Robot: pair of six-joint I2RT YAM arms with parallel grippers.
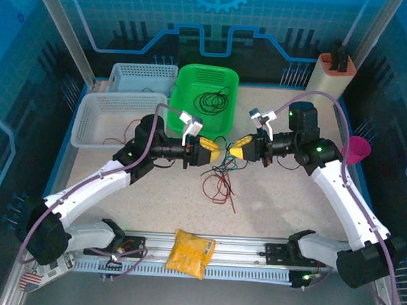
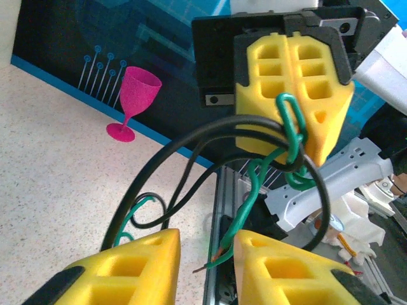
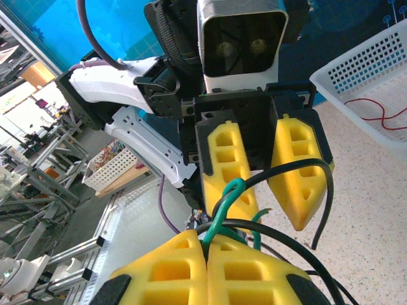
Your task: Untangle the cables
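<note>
The cables (image 1: 222, 168) hang in a knot of green, black and red strands between my two grippers over the middle of the table. My right gripper (image 3: 205, 240) is shut on the green cable (image 3: 226, 203), which rises out of the seam between its fingers; a black cable (image 3: 299, 168) loops round it. My left gripper (image 2: 206, 254) faces it, jaws apart, with the bare end of the green cable (image 2: 254, 203) lying between them against the right finger. A black cable (image 2: 159, 165) arcs above. Red strands (image 1: 218, 189) trail onto the table below.
A green basket (image 1: 187, 80) holding a coiled black cable stands at the back. Two white baskets (image 1: 89, 122) sit at the left, with a red wire in the nearer one. A pink goblet (image 1: 357, 150) stands at the right and a yellow bag (image 1: 190, 253) on the front rail.
</note>
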